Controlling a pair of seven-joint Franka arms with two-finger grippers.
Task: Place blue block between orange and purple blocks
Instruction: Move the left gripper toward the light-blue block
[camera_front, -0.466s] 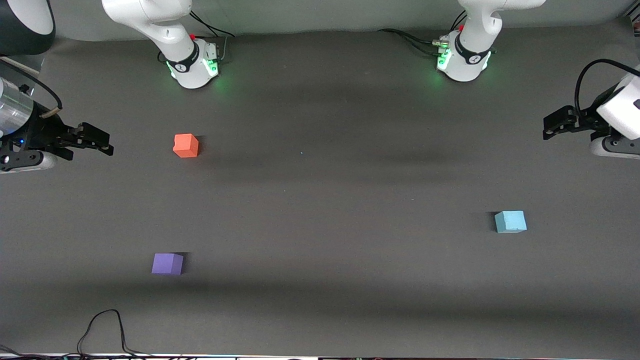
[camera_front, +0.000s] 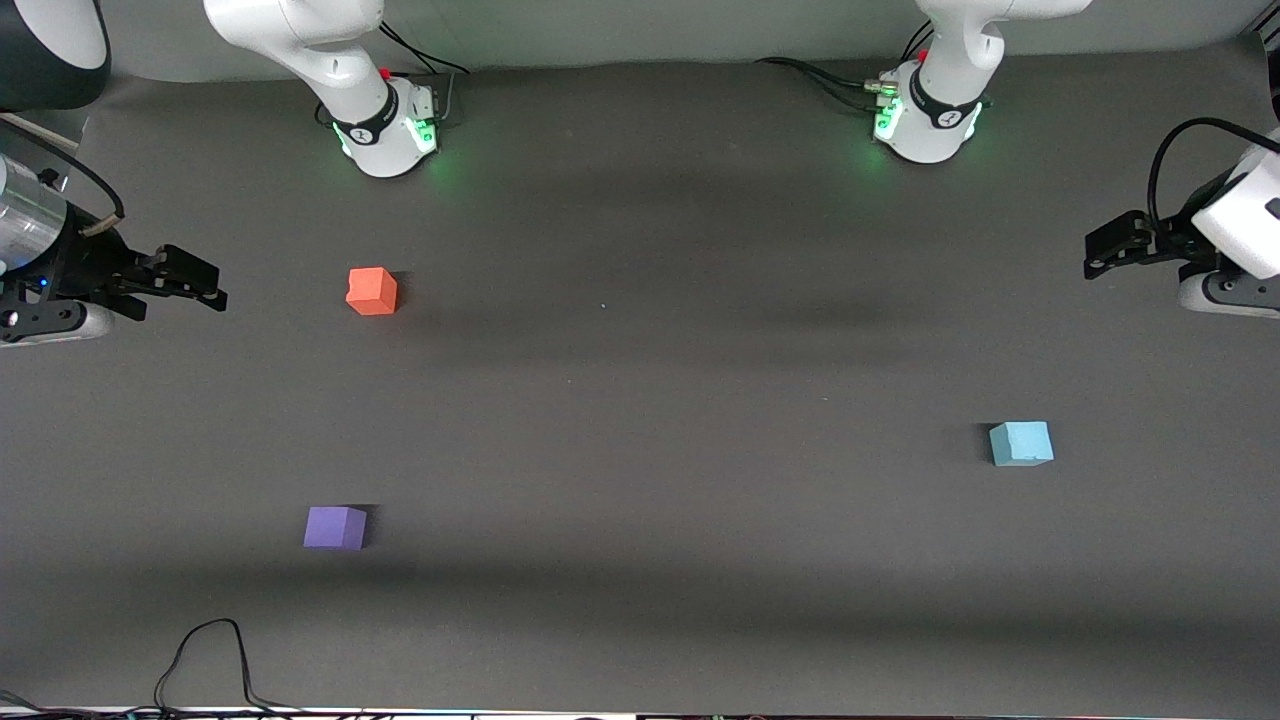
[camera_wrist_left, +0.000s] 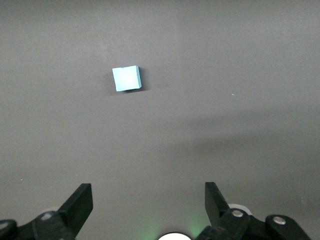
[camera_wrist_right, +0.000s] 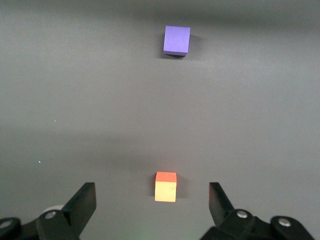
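Blue block (camera_front: 1021, 443) sits untouched on the tabletop (camera_front: 660, 400) toward the left arm's end, well apart from the orange block (camera_front: 372, 291) and purple block (camera_front: 335, 527). Left end effector (camera_front: 1100, 255) and right end effector (camera_front: 195, 285) both hang open and empty. An off-centre grasp could nudge the light cube away.

A dark grey, matte worktop (camera_front: 640, 400) fills nearly the whole scene, crossed by broad soft shadows. A thin black cable (camera_front: 205, 655) loops up onto it at the edge nearest the front camera, toward the right arm's end. Along the edge farthest from that camera, a paler grey surface (camera_front: 650, 30) begins.
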